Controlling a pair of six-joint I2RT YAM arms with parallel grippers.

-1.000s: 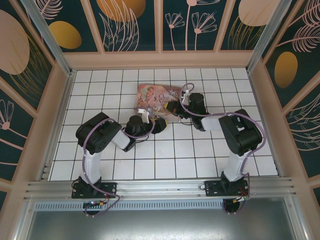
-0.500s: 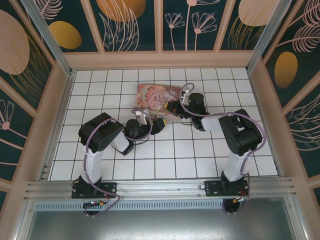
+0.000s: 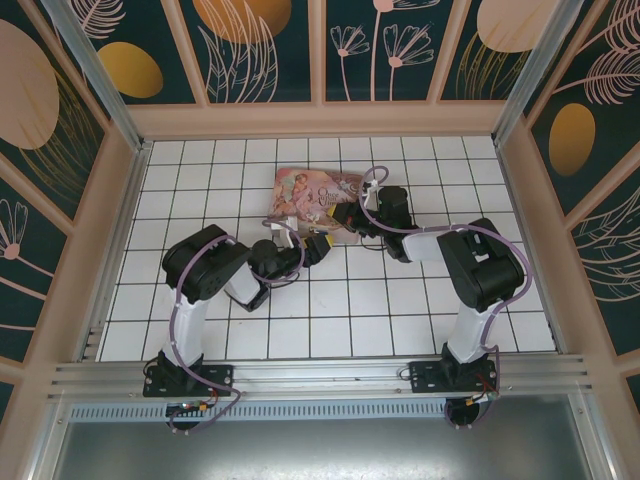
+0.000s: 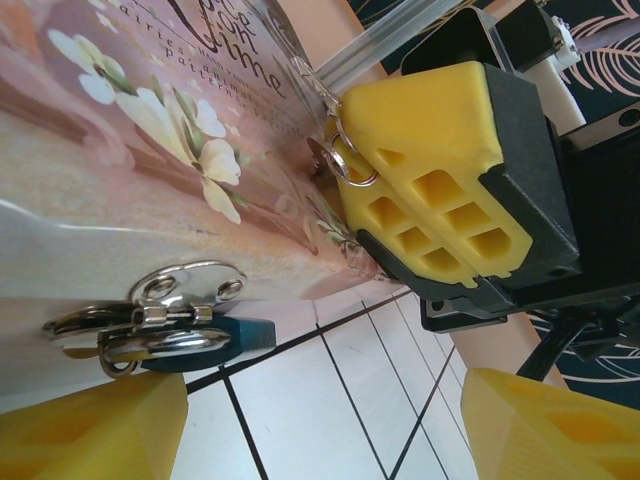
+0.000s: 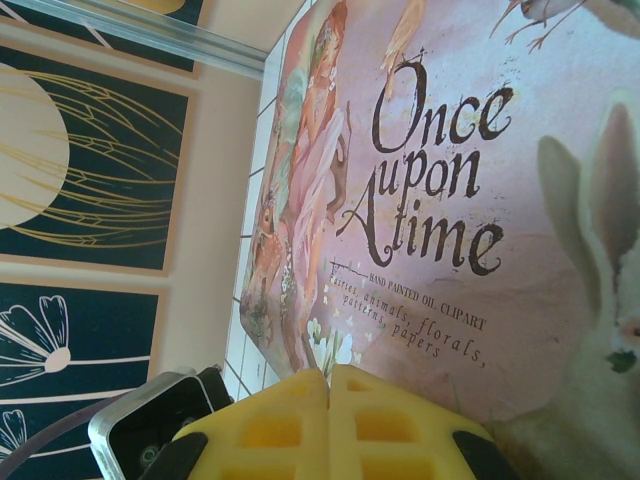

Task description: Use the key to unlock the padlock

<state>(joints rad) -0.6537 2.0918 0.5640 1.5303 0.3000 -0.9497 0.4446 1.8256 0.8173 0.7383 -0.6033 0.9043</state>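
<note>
Hanging at the front edge of the pink box [image 4: 150, 150], the blue padlock [image 4: 205, 338] is low by the desk [image 4: 300, 400]. Left claw [image 4: 320, 430] is spread wide near it. Right claw [image 5: 328, 395] pinches the key [image 4: 322, 155].

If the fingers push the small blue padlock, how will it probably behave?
The padlock looks rigid, so it should not bend. It seems hooked to the pink box, so it would likely swing, not slide away. Its shiny metal parts may be slippery.
</note>
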